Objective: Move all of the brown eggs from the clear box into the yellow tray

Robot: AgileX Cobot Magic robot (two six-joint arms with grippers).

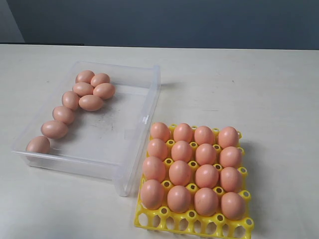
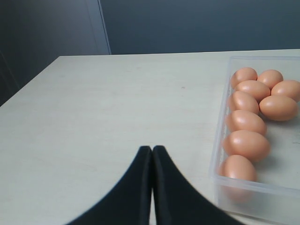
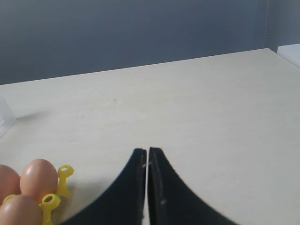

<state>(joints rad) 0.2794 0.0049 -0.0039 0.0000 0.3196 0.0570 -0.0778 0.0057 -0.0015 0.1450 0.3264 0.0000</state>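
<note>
– Brown eggs (image 1: 91, 102): nine lie in the clear box (image 1: 117, 132), and sixteen sit in the yellow tray (image 1: 191, 215) just beside it.
– Left tool (image 2: 152, 149) and right tool (image 3: 147, 151): both pressed closed and empty, above the bench (image 1: 259, 84).

The exterior view looks steeply down from high up onto the pale tabletop (image 1: 259, 79), facing the dark blue-grey wall (image 1: 174, 22). It is wide enough to take in the whole shallow transparent plastic box (image 1: 153, 99) and most of the bright yellow openwork plastic egg tray (image 1: 192, 217).

The left wrist view sits low and close over the tabletop, sighting past the left gripper (image 2: 152, 149) toward that wall. It shares the box's smooth orange-brown eggs (image 2: 246, 144) with the exterior view.

The right wrist view, equally low behind the right gripper (image 3: 144, 151), shares one tray corner.
</note>
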